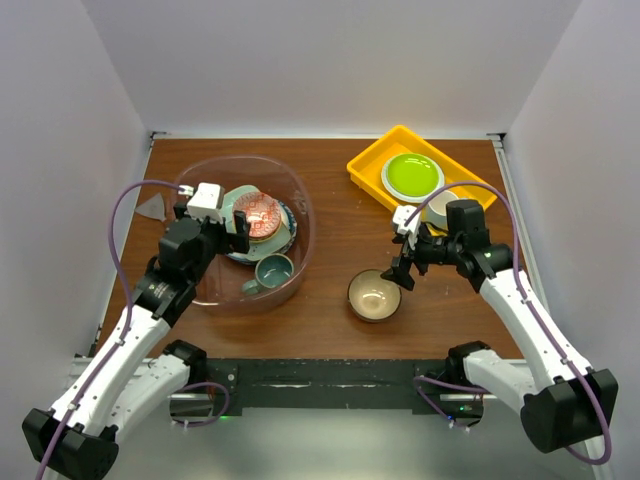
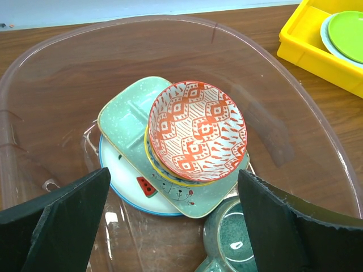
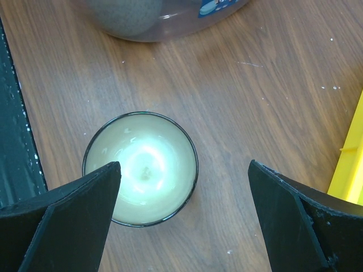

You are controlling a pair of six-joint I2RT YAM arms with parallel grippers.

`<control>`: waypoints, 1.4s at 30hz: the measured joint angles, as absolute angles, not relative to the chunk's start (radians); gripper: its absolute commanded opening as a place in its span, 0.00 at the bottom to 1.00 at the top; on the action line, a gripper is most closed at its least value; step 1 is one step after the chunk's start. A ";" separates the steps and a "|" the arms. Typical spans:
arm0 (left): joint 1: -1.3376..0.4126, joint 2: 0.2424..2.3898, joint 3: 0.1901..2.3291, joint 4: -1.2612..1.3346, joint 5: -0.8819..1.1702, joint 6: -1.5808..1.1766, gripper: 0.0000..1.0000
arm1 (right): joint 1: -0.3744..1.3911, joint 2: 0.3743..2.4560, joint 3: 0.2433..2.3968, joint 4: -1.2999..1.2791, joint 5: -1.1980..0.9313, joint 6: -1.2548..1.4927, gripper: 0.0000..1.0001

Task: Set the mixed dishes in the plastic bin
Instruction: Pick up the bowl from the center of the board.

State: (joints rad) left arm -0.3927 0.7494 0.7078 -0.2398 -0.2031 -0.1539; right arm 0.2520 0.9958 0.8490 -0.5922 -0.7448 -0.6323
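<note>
The clear plastic bin [image 1: 300, 205] sits on the left of the table. Inside it lie a white plate with red fruit [image 2: 122, 178], a mint squarish dish [image 2: 127, 116], an orange patterned bowl [image 2: 195, 133] and a teal mug [image 1: 272, 270]. My left gripper [image 2: 173, 226] is open and empty above the bin, over the stack and the teal mug [image 2: 232, 241]. A dark-rimmed cream bowl [image 1: 374, 294] stands on the table outside the bin. My right gripper [image 1: 404, 268] is open above it, the cream bowl [image 3: 140, 168] lying toward its left finger.
A yellow tray [image 1: 372, 165] at the back right holds a lime-green plate [image 1: 411, 175]. A small pale triangular piece [image 1: 151, 207] lies left of the bin. The bin's edge [image 3: 147, 22] shows at the top of the right wrist view.
</note>
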 measured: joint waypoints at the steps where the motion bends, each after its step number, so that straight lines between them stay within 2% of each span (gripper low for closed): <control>1: -0.393 0.749 0.708 -0.240 -0.202 -0.154 1.00 | 0.252 0.996 0.849 -0.592 -0.747 -0.632 0.98; 42: -0.393 0.744 0.706 -0.233 -0.186 -0.154 1.00 | 0.251 1.017 0.843 -0.599 -0.756 -0.667 0.98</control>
